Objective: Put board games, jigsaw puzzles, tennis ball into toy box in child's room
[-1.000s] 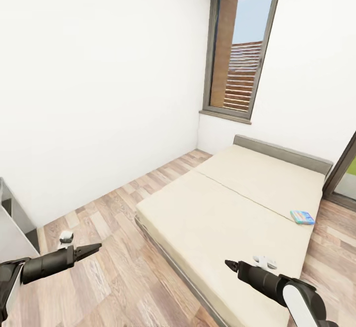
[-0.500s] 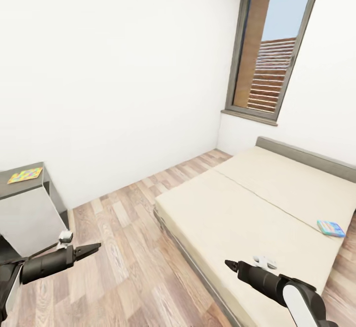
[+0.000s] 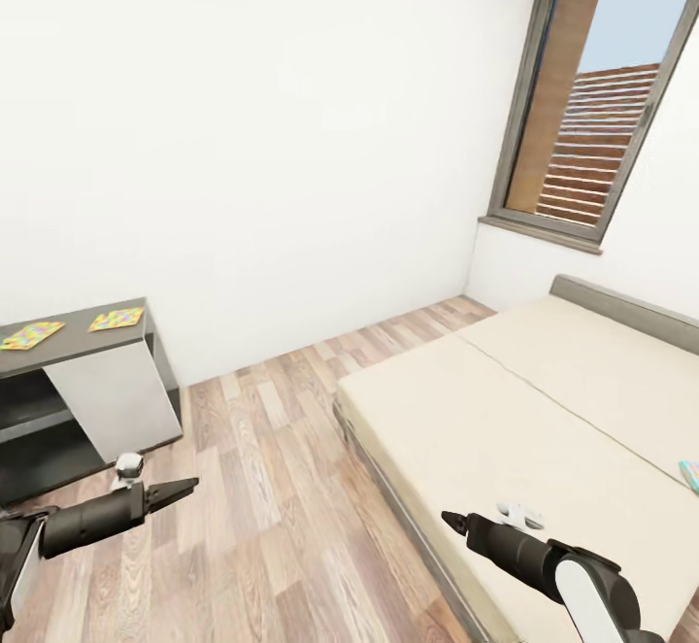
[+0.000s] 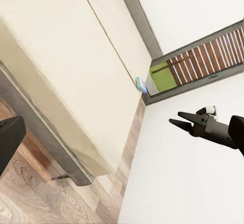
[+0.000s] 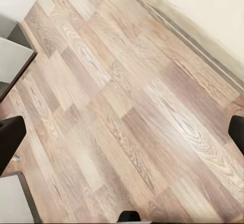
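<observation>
Transit in the child's room: both arms carried empty between bed and table.

We see two thin multicoloured jigsaw sheets (image 3: 31, 334) (image 3: 116, 318) on the dark grey table section's (image 3: 78, 347) top, one near its far corner; a blue game box (image 3: 690, 474) lies at the cream bed's (image 3: 544, 429) edge. Left gripper (image 3: 184, 490) and right gripper (image 3: 449, 521) look open and empty. We should finish turning squarely to the table before reaching. Since the earlier frames our view has swung leftward, revealing the second sheet.
</observation>
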Available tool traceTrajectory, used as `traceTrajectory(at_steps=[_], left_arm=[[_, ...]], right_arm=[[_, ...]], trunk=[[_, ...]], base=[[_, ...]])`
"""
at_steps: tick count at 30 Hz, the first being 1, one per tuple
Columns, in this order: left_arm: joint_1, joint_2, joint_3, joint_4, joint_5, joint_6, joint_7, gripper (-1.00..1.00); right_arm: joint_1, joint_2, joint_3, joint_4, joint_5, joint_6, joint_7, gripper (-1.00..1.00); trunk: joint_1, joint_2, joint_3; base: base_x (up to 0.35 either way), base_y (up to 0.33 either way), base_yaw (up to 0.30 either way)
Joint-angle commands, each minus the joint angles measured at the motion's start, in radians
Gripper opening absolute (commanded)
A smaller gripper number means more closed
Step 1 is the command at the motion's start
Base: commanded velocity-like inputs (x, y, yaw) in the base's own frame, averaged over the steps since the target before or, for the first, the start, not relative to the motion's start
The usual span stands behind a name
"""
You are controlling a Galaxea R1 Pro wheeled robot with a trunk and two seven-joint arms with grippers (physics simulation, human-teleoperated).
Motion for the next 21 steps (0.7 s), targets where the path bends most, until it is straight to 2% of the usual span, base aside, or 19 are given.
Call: traceTrajectory(at_steps=[1, 15, 21], left_arm=[[-0.001, 0.0, 0.001, 0.0, -0.005, 0.011, -0.006, 1.0], [-0.001, -0.002, 0.001, -0.002, -0.005, 0.011, -0.006, 1.0], [-0.001, -0.002, 0.001, -0.002, -0.005, 0.012, -0.006, 1.0]], right_arm=[[-0.001, 0.0, 0.0, -0.001, -0.011, 0.004, -0.01, 1.0], [-0.001, 0.0, -0.001, -0.002, -0.008, 0.001, -0.011, 1.0], [-0.001, 0.0, -0.001, 0.0, -0.004, 0.001, -0.015, 1.0]], trunk=[[0.0, -0.002, -0.003], [0.0, -0.002, -0.011], [0.0, -0.002, -0.014]], base=[[-0.209, -0.183, 0.281], [-0.205, -0.238, 0.279], [-0.116, -0.166, 0.136]])
